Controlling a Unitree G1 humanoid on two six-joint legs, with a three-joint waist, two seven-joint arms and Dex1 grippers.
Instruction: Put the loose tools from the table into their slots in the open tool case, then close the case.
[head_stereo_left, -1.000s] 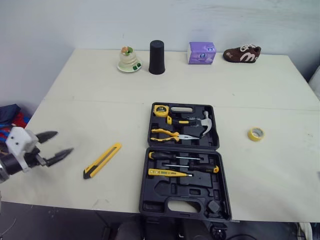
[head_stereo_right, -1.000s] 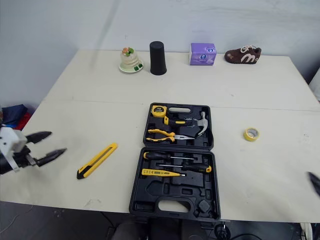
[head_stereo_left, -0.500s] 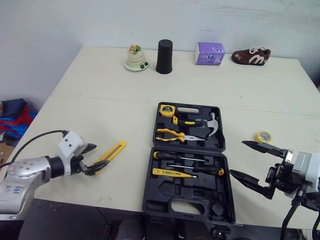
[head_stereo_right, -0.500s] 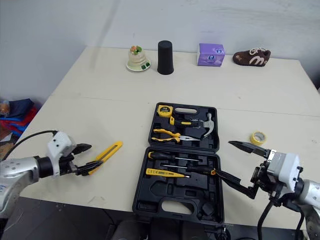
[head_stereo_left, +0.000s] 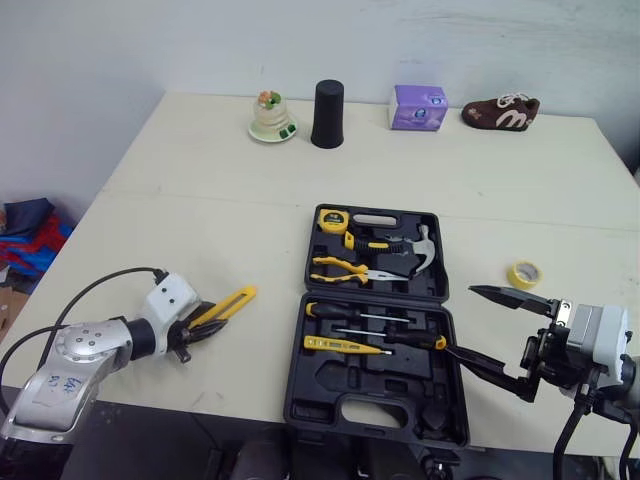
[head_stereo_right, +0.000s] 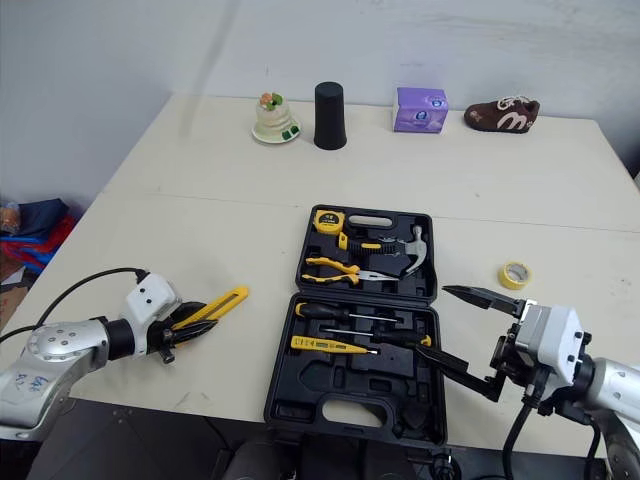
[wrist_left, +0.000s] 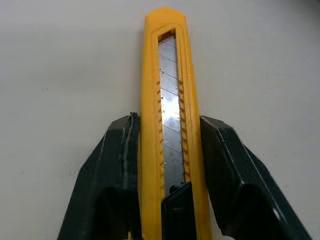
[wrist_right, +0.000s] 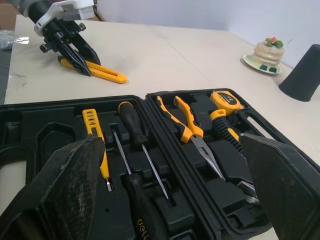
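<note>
**Head views:** The case (head_stereo_left: 330, 385) is lying open near the front edge of the table (head_stereo_left: 180, 200). It is already holding a tape measure (head_stereo_left: 325, 220), a hammer (head_stereo_left: 415, 250), pliers (head_stereo_left: 345, 267) and 2 screwdrivers (head_stereo_left: 360, 315). Several recesses in the near half are sitting empty. 2 loose items are lying on the table. The knife (head_stereo_left: 225, 305) is left of the case, and the tape roll (head_stereo_left: 524, 273) is to its right, well apart from it. The left gripper (head_stereo_left: 192, 335) is reaching low at the knife's near end. The right gripper (head_stereo_left: 461, 320) is hanging over the case's right edge with its fingers spread wide and carrying nothing.

**Left wrist view:** The 2 fingers (wrist_left: 120, 165) are pressing against both long sides of the yellow knife body, so the pincer is pinching the knife. The knife looks to be lying flat on the table, not lifted.

**Right wrist view:** The wide-spread fingers (wrist_right: 75, 190) are framing the open case from just above, with the pliers and screwdrivers below them.

**Progress:** The task is looking early. The knife is gripped but not stowed, the tape roll is lying untouched, and the lid is standing open. Both items probably need slotting before the case can be closed.
</note>
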